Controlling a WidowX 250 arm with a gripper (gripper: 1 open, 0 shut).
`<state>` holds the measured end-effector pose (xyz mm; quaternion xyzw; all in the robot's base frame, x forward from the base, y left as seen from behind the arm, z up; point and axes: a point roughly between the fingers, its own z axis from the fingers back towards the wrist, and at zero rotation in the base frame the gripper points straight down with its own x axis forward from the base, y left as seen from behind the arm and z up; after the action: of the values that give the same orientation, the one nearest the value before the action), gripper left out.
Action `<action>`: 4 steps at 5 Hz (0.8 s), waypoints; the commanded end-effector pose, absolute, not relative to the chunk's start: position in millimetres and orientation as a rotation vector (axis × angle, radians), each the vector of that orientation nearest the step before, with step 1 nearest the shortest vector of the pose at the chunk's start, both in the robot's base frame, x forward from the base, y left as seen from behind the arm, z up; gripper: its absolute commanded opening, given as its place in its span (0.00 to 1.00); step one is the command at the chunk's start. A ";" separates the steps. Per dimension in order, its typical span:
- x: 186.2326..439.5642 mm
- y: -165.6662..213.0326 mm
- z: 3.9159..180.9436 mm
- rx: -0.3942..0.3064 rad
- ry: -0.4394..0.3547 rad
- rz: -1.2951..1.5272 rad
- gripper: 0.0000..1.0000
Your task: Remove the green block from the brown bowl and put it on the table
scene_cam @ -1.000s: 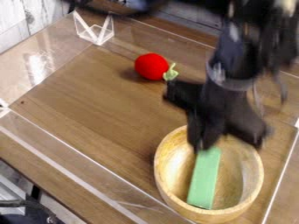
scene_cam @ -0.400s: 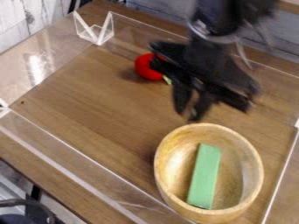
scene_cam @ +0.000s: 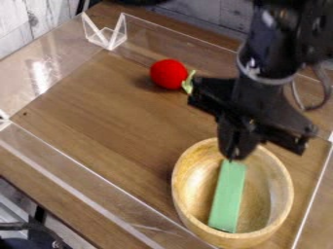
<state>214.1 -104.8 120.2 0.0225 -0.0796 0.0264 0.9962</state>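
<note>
your green block point(scene_cam: 228, 199) lies in the brown bowl point(scene_cam: 270, 193), at the near right of the table point(scene_cam: 97, 126). the gripper point(scene_cam: 237, 154) is over the bowl's far rim, by the block's far end; you can't tell from here how far open its fingers are, or if they touch the block. the red fruit point(scene_cam: 168, 73) sits farther off, left of the arm.

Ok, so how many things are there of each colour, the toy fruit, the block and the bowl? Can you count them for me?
Red: 1, the round fruit
Green: 1, the block
Light brown: 1, the bowl
Total: 3
</note>
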 end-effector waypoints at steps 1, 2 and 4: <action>218.2 -98.2 140.4 0.056 -0.187 0.049 0.00; 219.7 -93.1 149.3 0.073 -0.187 0.046 0.00; 219.2 -88.0 150.4 0.078 -0.189 0.054 0.00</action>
<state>214.3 -87.4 138.1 0.0497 -0.0722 0.0230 0.9959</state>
